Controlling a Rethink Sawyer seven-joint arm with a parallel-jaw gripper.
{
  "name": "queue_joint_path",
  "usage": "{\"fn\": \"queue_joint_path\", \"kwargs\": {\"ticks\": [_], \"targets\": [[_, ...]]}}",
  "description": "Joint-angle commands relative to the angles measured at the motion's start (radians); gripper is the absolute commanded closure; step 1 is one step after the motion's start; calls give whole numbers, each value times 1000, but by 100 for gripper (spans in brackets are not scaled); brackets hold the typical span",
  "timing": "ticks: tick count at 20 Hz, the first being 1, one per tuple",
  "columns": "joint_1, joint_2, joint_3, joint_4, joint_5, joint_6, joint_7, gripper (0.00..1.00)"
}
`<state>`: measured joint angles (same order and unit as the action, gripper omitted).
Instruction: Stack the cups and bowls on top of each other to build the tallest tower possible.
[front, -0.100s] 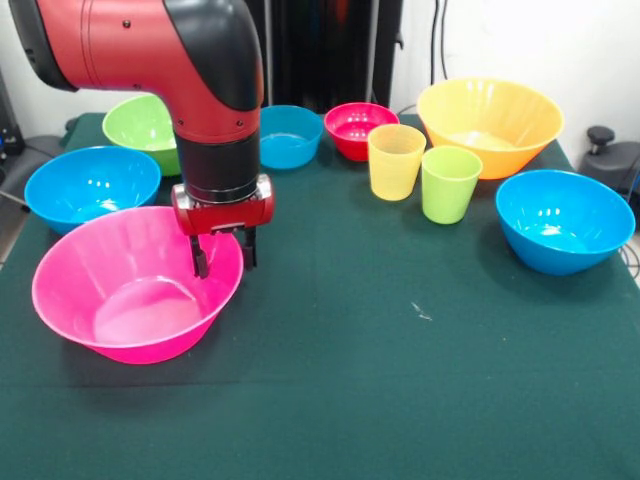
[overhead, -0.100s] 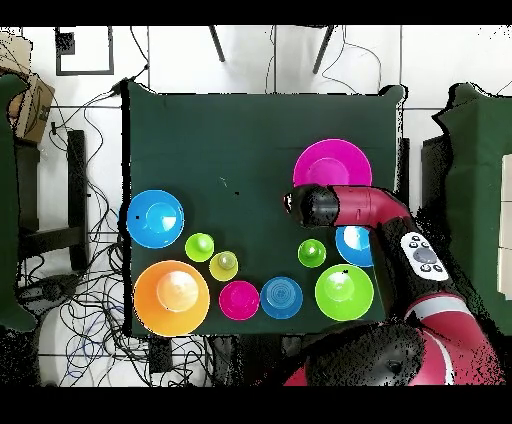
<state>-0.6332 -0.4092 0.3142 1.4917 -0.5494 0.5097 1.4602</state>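
Note:
The large pink bowl (front, -0.100s: 140, 295) (overhead, -0.100s: 335, 160) rests on the green cloth at the front left. My gripper (front, -0.100s: 223, 256) is open and straddles its right rim, one finger inside the bowl and one outside. A yellow-orange cup (front, -0.100s: 395, 160) (overhead, -0.100s: 223, 265) and a green cup (front, -0.100s: 449, 183) (overhead, -0.100s: 199, 246) stand upright side by side. In the overhead view another green cup (overhead, -0.100s: 311, 252) stands beside the arm; the arm hides it in the front view. No tower stands.
Around the back of the table sit a blue bowl (front, -0.100s: 90, 185), a green bowl (front, -0.100s: 140, 125), a small blue bowl (front, -0.100s: 290, 135), a small red bowl (front, -0.100s: 358, 128), a large orange bowl (front, -0.100s: 490, 120) and another blue bowl (front, -0.100s: 563, 220).

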Motion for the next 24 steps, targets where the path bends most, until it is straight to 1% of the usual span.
{"fn": "queue_joint_path", "kwargs": {"ticks": [1,11,13,14,16,18,24], "targets": [[32,58,-7,9,-47,-58,56,100],[43,57,-20,2,-34,-34,45,100],[42,60,-17,4,-22,-28,52,100],[33,47,1,23,-14,-35,44,100],[55,-6,-4,64,5,1,63,100],[74,-52,-18,123,14,-14,107,100],[155,-85,-78,203,44,-72,246,100]]}}
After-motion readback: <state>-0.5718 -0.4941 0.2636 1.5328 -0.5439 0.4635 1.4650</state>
